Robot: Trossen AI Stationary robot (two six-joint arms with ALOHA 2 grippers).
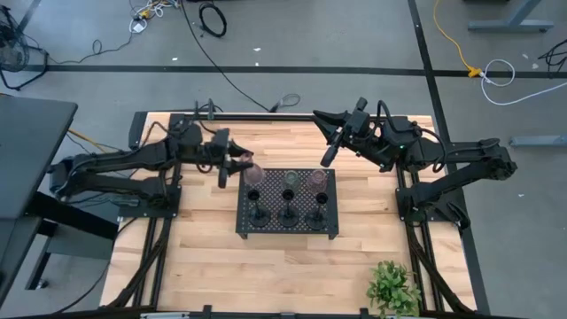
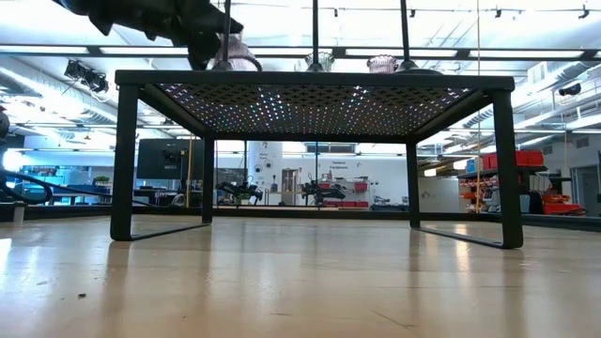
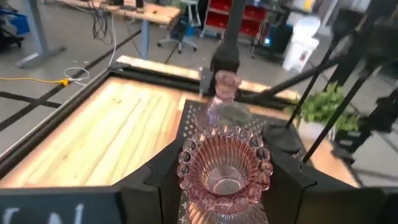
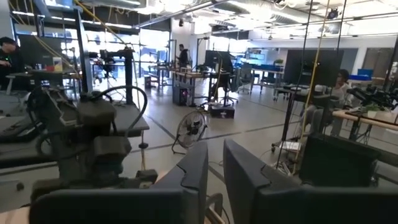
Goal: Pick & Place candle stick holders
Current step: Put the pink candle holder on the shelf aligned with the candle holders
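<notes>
A black perforated tray (image 1: 288, 232) stands on legs at the table's middle. Three black holders (image 1: 288, 213) stand in its near row. A pale green glass holder (image 1: 289, 180) and a pinkish one (image 1: 316, 178) stand in its far row, both also in the low view (image 2: 319, 62) (image 2: 382, 64). My left gripper (image 1: 241, 164) is shut on a second pinkish glass holder (image 3: 225, 168) at the tray's far left corner. My right gripper (image 1: 324, 142) hovers empty above the table beyond the tray's far right corner, its fingers (image 4: 216, 174) a narrow gap apart. My left gripper pinches the pinkish holder between its two fingers (image 3: 155, 183), which stand on either side of it just below the scalloped rim (image 3: 186, 177). The fingers come level from the table's left. The holder stays upright, cup opening up. Whether its foot (image 2: 235, 64) rests on the tray, I cannot tell.
A small leafy plant (image 1: 392, 288) stands at the table's near right. Bare wood (image 1: 204, 266) lies near and left of the tray. People show in the room beyond the table in the right wrist view.
</notes>
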